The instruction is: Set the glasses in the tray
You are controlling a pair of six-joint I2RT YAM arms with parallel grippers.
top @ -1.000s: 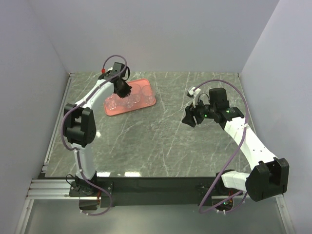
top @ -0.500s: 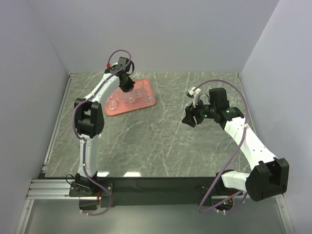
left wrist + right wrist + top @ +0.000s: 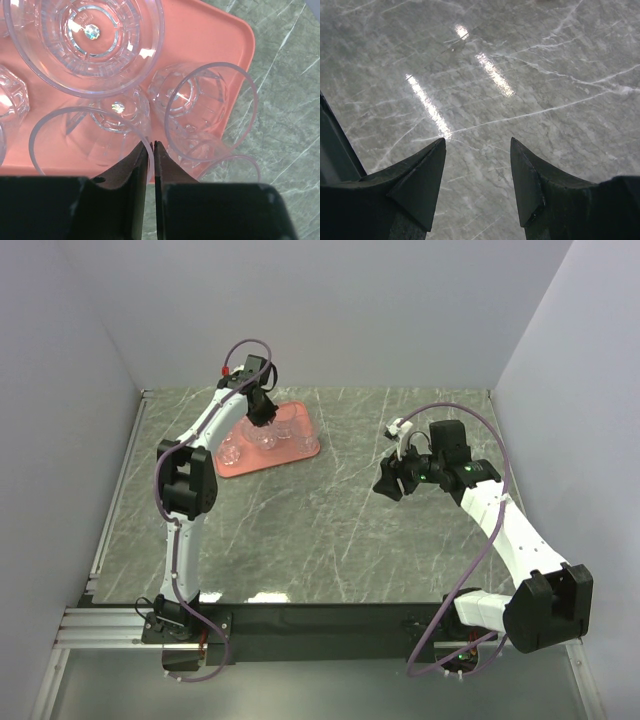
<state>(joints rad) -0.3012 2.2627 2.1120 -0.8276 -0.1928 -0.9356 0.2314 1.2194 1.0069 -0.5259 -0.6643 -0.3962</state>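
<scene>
The salmon-red tray [image 3: 306, 447] lies at the back left of the table, with several clear glasses [image 3: 232, 452] in it. My left gripper [image 3: 262, 414] hangs over the tray's back part. In the left wrist view it [image 3: 151, 150] is shut on the thin rim of one glass [image 3: 75, 142] above the tray [image 3: 210, 35]. Other glasses stand close round it: a large one [image 3: 85, 40] ahead and one [image 3: 210, 107] at the right near the tray's rim. My right gripper [image 3: 389, 483] is open and empty over bare table [image 3: 477, 165], far from the tray.
The grey marble table [image 3: 330, 530] is walled at the back and on both sides. A metal rail [image 3: 110, 530] runs along the left edge. The tray's right rim lies next to bare marble [image 3: 290, 100].
My left arm has swung so that its gripper moved back and a little right over the tray, still shut on the glass rim. The right arm has not moved.
</scene>
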